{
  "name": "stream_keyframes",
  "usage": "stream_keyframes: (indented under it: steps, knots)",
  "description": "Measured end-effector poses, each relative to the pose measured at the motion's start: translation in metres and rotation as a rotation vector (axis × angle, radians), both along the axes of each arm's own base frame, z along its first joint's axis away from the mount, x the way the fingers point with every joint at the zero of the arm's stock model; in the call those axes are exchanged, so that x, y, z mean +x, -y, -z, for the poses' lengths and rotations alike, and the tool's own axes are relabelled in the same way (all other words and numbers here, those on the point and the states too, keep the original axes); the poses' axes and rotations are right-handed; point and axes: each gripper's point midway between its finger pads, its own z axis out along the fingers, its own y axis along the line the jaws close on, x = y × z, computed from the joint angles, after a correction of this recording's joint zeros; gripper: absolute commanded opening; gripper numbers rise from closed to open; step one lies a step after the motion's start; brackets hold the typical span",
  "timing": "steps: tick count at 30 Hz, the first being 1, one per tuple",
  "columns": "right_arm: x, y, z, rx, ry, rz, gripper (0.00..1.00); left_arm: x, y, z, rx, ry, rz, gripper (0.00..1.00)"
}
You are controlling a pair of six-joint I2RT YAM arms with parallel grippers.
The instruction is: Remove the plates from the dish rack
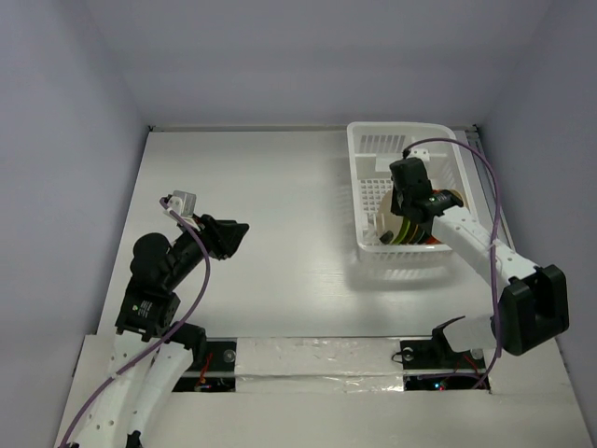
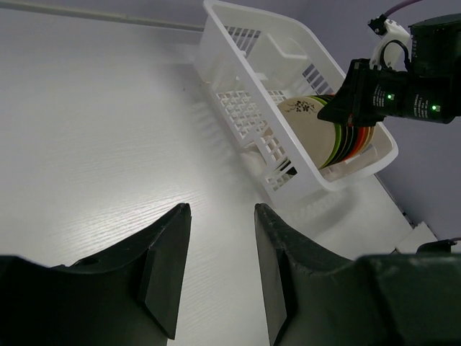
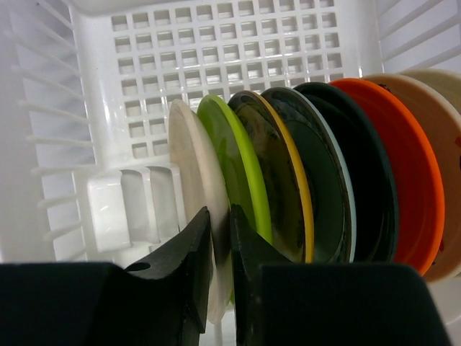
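Nothing unloaded yet: right gripper [image 3: 220,220] seemingly pinches the round cream plate [image 3: 191,158] in the white plastic dish rack [image 3: 216,58]; left gripper [image 2: 220,231] spread, empty.

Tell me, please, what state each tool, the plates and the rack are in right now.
Dish rack, holding all the plates in view.
Cream plate, upright at the row's end, gripped at its rim.
Other plates, upright in a row, untouched.
Right tool, shut on the cream plate.
Left tool, open, holding nothing.
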Motion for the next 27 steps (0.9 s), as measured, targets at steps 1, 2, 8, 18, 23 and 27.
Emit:
stream_keyframes:
  steps: [1, 2, 8, 18, 23, 27]
  knots:
    - [0.0, 0.0, -0.001, -0.002, -0.002, -0.003, 0.05, 0.0, 0.0, 0.0, 0.0, 0.0, 0.0, 0.38]
    - [-0.001, -0.002, -0.001, -0.006, -0.005, -0.009, 0.03, 0.0, 0.0, 0.0, 0.0, 0.0, 0.0, 0.38]
    - [-0.006, -0.008, -0.011, -0.07, -0.027, -0.037, 0.0, 0.0, 0.0, 0.0, -0.002, -0.001, 0.0, 0.39]
    - [-0.003, -0.013, -0.026, -0.262, -0.048, -0.032, 0.0, -0.002, 0.0, -0.002, -0.005, 0.008, 0.0, 0.39]
    - [-0.005, -0.013, -0.041, -0.303, -0.023, -0.017, 0.0, -0.002, -0.001, -0.003, -0.006, 0.012, 0.0, 0.39]
    - [-0.005, -0.013, -0.075, -0.272, 0.062, 0.006, 0.0, -0.002, -0.001, -0.003, -0.006, 0.012, -0.001, 0.39]
